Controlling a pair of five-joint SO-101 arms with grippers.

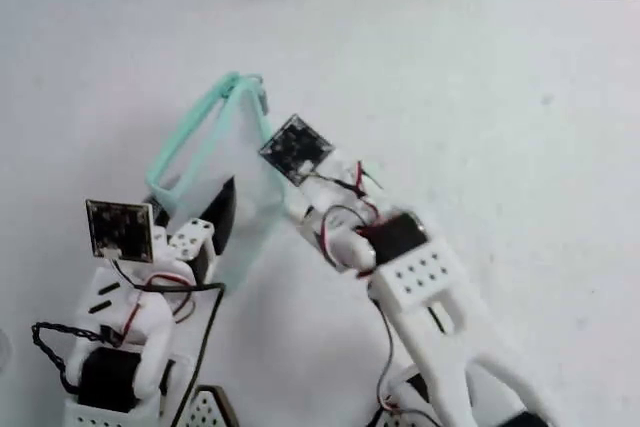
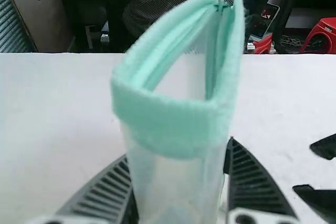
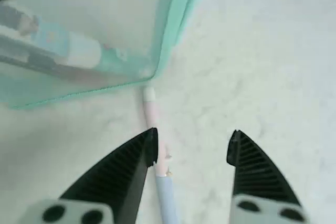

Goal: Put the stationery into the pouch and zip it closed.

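Observation:
A clear pouch point(image 1: 215, 152) with mint-green trim stands on the white table, its mouth gaping open at the top. My left gripper point(image 1: 205, 227) is shut on its lower end; in the left wrist view the pouch point(image 2: 178, 124) rises between the grey fingers point(image 2: 252, 187). Through the clear wall of the pouch point(image 3: 79, 51) I see several pieces of stationery inside. My right gripper point(image 3: 192, 142) hangs open over the table beside the pouch's bottom corner. A pink and pale-blue pen point(image 3: 157, 156) lies on the table just outside that corner, next to one finger point(image 3: 128, 169).
The white table point(image 1: 480, 97) stretches wide to the right and far side. The right arm point(image 1: 420, 277) slants in from the near right. Dark parts of that arm's gripper point(image 2: 320, 192) sit close beside the pouch. Chairs and red legs stand beyond the far edge.

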